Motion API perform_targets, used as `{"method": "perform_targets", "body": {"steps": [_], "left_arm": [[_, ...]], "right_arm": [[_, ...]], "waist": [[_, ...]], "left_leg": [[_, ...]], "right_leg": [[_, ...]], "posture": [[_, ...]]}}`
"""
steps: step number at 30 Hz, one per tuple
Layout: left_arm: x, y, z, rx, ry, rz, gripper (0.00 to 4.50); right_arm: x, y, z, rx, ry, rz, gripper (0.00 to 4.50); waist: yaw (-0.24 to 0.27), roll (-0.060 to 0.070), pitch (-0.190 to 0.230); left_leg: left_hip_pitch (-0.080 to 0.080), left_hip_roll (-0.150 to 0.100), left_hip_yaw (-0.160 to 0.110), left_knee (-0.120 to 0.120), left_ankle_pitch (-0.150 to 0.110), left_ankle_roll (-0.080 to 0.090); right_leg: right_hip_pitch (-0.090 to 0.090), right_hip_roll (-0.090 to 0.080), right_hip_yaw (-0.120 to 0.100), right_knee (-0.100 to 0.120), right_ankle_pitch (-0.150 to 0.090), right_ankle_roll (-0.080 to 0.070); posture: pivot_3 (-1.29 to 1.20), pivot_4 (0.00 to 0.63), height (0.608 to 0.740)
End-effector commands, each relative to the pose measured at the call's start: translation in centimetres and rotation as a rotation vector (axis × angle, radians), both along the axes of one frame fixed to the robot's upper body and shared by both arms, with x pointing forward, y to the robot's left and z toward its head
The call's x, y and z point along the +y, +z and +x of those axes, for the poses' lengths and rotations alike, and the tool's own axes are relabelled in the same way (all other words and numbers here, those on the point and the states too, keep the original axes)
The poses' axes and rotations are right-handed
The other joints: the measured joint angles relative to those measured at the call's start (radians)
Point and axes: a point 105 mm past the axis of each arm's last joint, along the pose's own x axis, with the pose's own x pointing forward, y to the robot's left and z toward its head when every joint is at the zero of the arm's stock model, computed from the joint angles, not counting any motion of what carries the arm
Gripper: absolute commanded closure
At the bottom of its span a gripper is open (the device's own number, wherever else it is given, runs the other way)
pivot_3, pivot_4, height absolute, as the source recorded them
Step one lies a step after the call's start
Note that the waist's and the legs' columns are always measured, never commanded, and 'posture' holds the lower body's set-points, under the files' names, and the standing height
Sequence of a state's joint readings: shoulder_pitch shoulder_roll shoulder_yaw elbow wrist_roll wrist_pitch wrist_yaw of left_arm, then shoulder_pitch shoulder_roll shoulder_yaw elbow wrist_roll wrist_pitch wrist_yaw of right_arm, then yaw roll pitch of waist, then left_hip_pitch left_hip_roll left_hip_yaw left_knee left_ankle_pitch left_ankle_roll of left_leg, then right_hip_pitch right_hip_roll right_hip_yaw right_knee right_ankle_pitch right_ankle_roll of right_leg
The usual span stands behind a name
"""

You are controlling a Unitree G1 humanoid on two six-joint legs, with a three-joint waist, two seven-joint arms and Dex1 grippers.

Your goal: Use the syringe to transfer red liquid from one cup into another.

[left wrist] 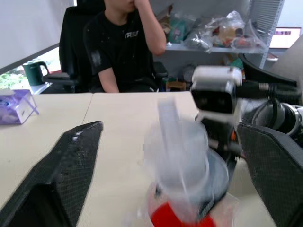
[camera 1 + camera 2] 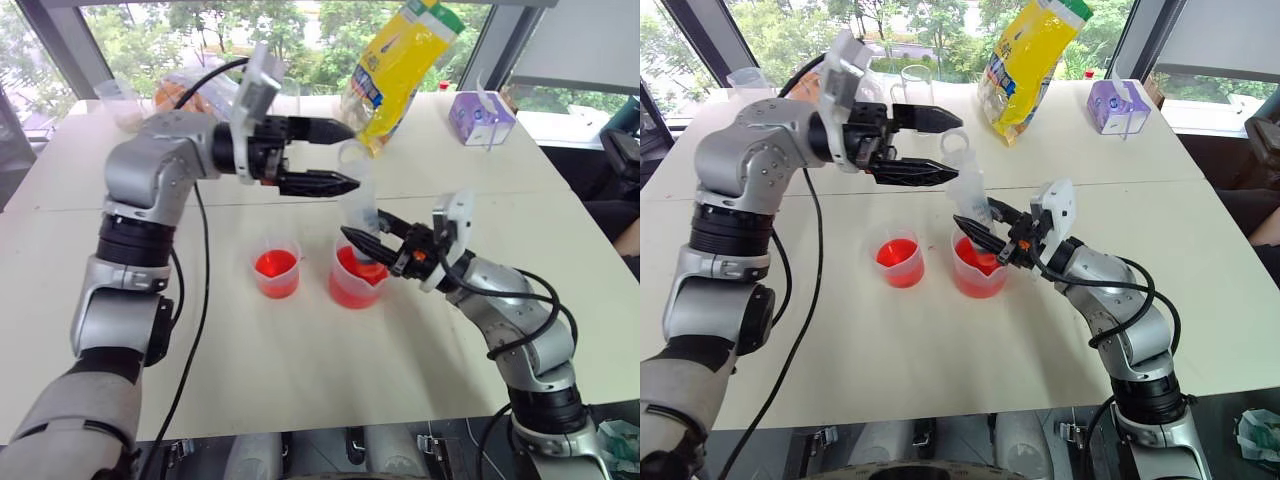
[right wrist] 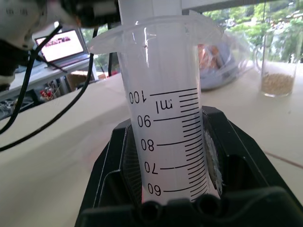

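Syringe [image 2: 360,205] stands upright, clamped between our right gripper's [image 2: 372,243] fingers over the spouted beaker [image 2: 357,278] of red liquid [image 2: 352,290], seemingly tip-down in it, while our left gripper's [image 2: 343,157] spread fingers flank its plunger top untouching.

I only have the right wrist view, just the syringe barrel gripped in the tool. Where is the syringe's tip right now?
Observer: The syringe stands tip-down inside the spouted beaker, which holds red liquid.
Operator: Is the left tool gripping the plunger?
Observer: No. The left tool is open, with a finger on either side of the plunger.
Operator: And the small cup?
Observer: The small cup stands to the beaker's left, with some red liquid in it.
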State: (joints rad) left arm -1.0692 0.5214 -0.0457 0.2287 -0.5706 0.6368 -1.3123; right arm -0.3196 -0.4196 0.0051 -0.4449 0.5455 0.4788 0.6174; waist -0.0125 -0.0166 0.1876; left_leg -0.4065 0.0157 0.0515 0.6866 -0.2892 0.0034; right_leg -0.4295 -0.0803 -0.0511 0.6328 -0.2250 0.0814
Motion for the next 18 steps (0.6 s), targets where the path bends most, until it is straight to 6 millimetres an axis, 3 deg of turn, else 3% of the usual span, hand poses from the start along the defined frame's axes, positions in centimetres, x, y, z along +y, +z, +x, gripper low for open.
{"method": "perform_targets", "body": {"steps": [1, 4, 7, 11, 18], "left_arm": [[1.8, 2.5, -0.6, -0.047, 0.03, -0.071, 0.03], [3.4, 3.7, -0.6, -0.038, 0.075, -0.12, 0.03], [5.2, 5.2, -0.7, -0.052, 0.13, -0.163, 0.03], [6.7, 6.7, -1.3, -0.066, 0.168, -0.203, 0.03], [8.0, 7.5, -2.5, -0.105, 0.223, -0.192, 0.03]], "right_arm": [[0.0, 3.3, -0.8, -0.095, 0.019, 0.052, 3.09], [0.5, 4.8, -1.0, -0.12, 0.052, 0.077, 3.09], [1.8, 7.2, -1.5, -0.144, 0.14, 0.142, 3.09], [4.0, 8.9, -1.5, -0.143, 0.256, 0.201, 3.09], [7.8, 8.2, -0.2, -0.113, 0.405, 0.213, 3.09]], "waist": [[0.001, 0.0, 0.0], [0.001, 0.0, 0.0], [-0.001, 0.0, 0.0], [0.0, 0.0, 0.0], [0.001, 0.0, 0.0]], "left_leg": [[0.0, 0.0, 0.0, 0.0, 0.0, 0.0], [0.0, 0.0, 0.0, 0.0, 0.0, 0.0], [0.0, 0.001, 0.0, 0.0, 0.0, 0.0], [0.0, 0.001, 0.0, 0.0, 0.0, 0.0], [-0.001, 0.001, 0.0, 0.0, 0.0, 0.0]], "right_leg": [[0.0, 0.0, 0.0, 0.0, 0.0, 0.0], [0.0, 0.0, 0.0, 0.0, 0.0, 0.0], [0.0, 0.0, 0.0, 0.0, 0.0, 0.0], [0.0, 0.0, 0.0, 0.001, 0.0, 0.0], [0.0, -0.001, 0.0, 0.001, 0.0, 0.0]], "posture": [[0.0, 0.15, 0.74], [0.0, 0.15, 0.74], [0.0, 0.15, 0.74], [0.0, 0.15, 0.74], [0.0, 0.15, 0.74]]}}
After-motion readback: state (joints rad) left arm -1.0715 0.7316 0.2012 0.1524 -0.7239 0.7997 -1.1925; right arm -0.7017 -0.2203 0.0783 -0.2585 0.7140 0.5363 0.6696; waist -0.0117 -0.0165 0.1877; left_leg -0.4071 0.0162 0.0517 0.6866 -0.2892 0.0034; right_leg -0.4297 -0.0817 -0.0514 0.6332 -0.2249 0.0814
